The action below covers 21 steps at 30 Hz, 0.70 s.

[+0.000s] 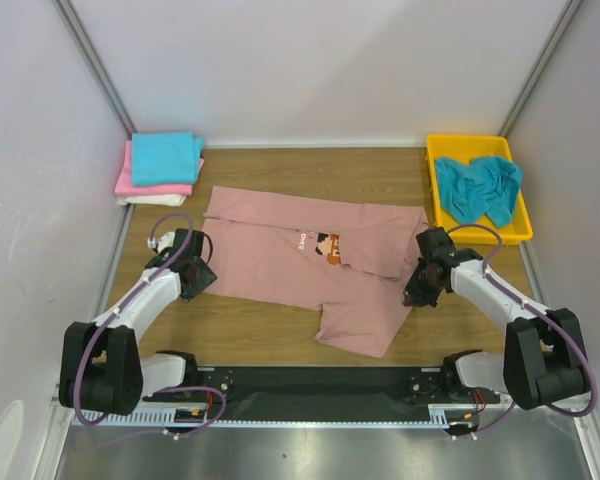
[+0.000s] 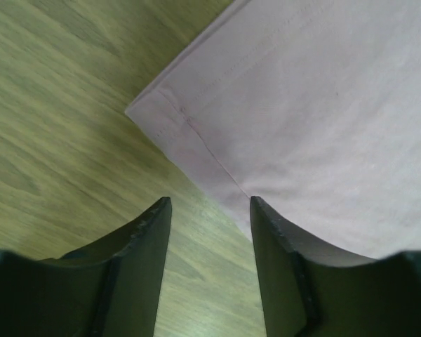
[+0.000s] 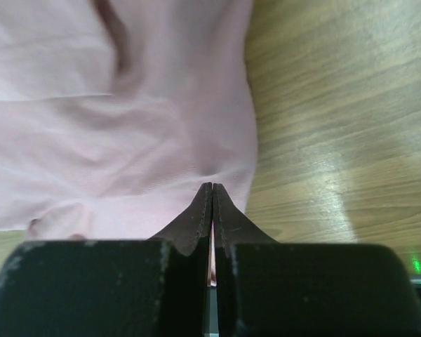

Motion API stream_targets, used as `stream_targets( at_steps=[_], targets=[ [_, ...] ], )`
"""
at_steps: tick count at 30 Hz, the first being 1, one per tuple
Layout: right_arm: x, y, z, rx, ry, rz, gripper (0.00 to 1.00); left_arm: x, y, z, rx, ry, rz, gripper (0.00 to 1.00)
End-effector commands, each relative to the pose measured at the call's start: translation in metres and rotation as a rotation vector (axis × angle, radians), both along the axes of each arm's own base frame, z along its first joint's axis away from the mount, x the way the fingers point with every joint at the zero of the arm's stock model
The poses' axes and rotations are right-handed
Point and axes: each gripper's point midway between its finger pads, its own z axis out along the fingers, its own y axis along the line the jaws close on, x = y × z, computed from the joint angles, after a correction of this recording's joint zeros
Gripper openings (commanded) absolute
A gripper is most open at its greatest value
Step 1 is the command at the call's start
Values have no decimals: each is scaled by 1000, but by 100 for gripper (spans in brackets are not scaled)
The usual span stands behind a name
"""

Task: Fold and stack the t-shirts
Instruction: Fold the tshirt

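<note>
Left hand: lower left of the overhead view, low over the desk. I see its fingers spread, holding nothing. In the left wrist view one finger is over bare wood and the other over cloth, with the shirt's stitched hem corner just ahead of the tips.

Right hand: lower right of the overhead view. I read its fingers as pressed together, pinching the right edge of the shirt. A thin sliver of pink shows in the seam between them.

Dusty-pink t-shirt: centre of the overhead view, spread on the desk between the two hands. Its small chest print faces up. The lower right part lies nearly flat toward the near edge.

Folded stack: upper left of the overhead view, well apart from the spread shirt. A teal t-shirt lies on top, a bright pink t-shirt under it, and a white t-shirt at the bottom.

Yellow tray: upper right of the overhead view, on the desk.

Crumpled teal t-shirt: bunched inside the tray.
</note>
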Motion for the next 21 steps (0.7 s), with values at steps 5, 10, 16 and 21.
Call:
stream_targets(
  at_steps=[5, 10, 16, 21],
  targets=[
    [-1, 3, -13, -7, 38, 5, 0, 27, 0, 28, -35, -94, -26, 48],
    [-20, -8, -38, -66, 144, 18, 0, 39, 8, 44, 1, -151, -2, 46],
    [-36, -13, -47, -85, 190, 22, 0, 39, 11, 13, -24, -102, 47, 40],
    [-38, -15, -44, -91, 198, 18, 0, 34, 16, -4, -25, -72, 92, 35]
  ],
)
